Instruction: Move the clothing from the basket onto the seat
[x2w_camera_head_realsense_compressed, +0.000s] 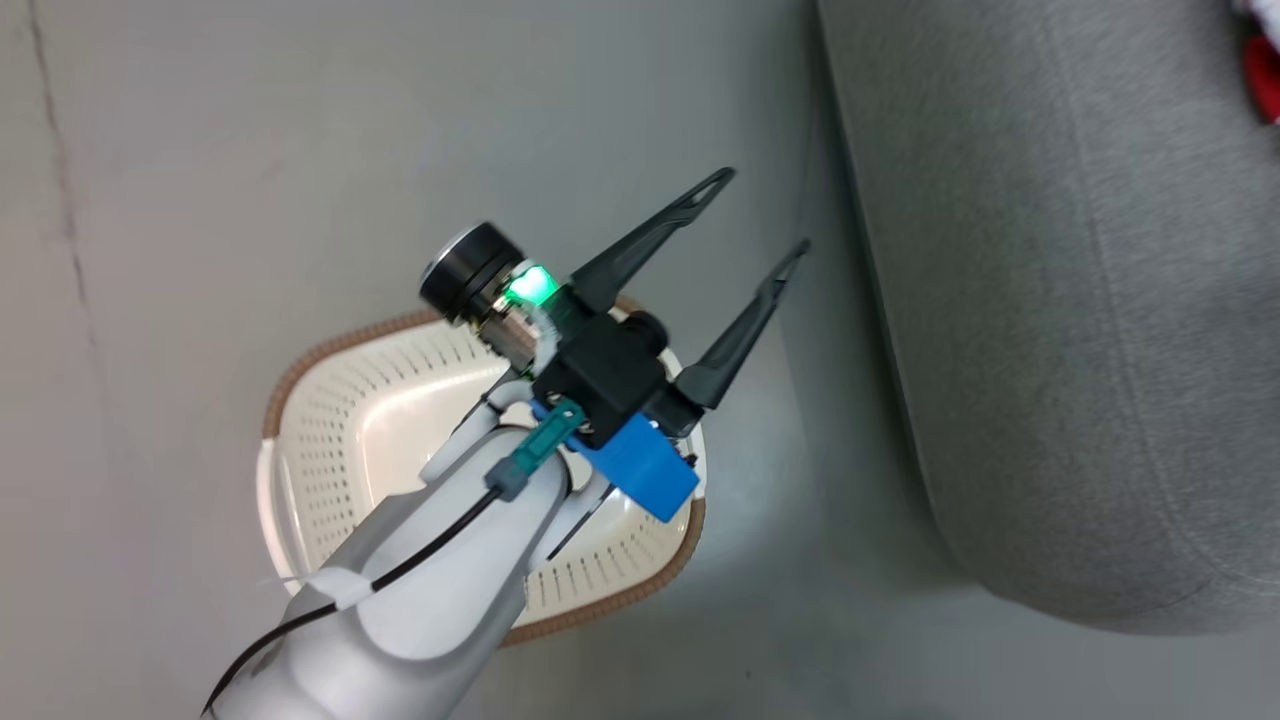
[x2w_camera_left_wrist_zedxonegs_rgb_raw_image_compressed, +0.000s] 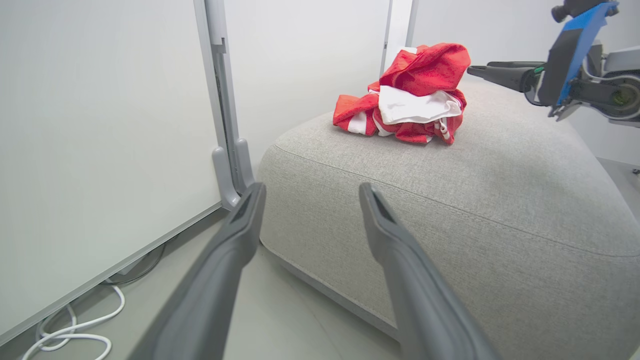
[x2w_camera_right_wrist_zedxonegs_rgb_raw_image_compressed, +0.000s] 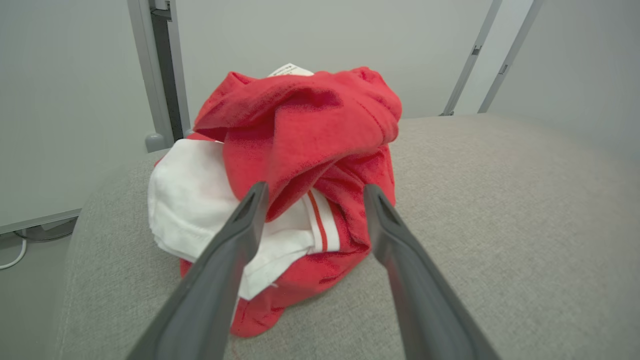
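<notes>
Bright red soft fabric garments (x2w_camera_right_wrist_zedxonegs_rgb_raw_image_compressed: 300, 140) with white lining and stripes lay crumpled in one heap atop the large light grey upholstered seat (x2w_camera_right_wrist_zedxonegs_rgb_raw_image_compressed: 500, 210), a white tag (x2w_camera_right_wrist_zedxonegs_rgb_raw_image_compressed: 291, 70) at its peak. Beside the seat, the cream perforated plastic basket (x2w_camera_head_realsense_compressed: 340, 420) looked emptied, so the task seemed all but done. The right tool (x2w_camera_right_wrist_zedxonegs_rgb_raw_image_compressed: 312, 192) stood spread over the seat, gripping nothing. The left tool (x2w_camera_head_realsense_compressed: 764, 212), likewise spread, hung beside the seat.

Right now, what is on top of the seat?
One bunched heap of red and white clothing lies on the seat, a white tag at its top. Its folds cover what lies beneath, so the garment count cannot be told.
</notes>
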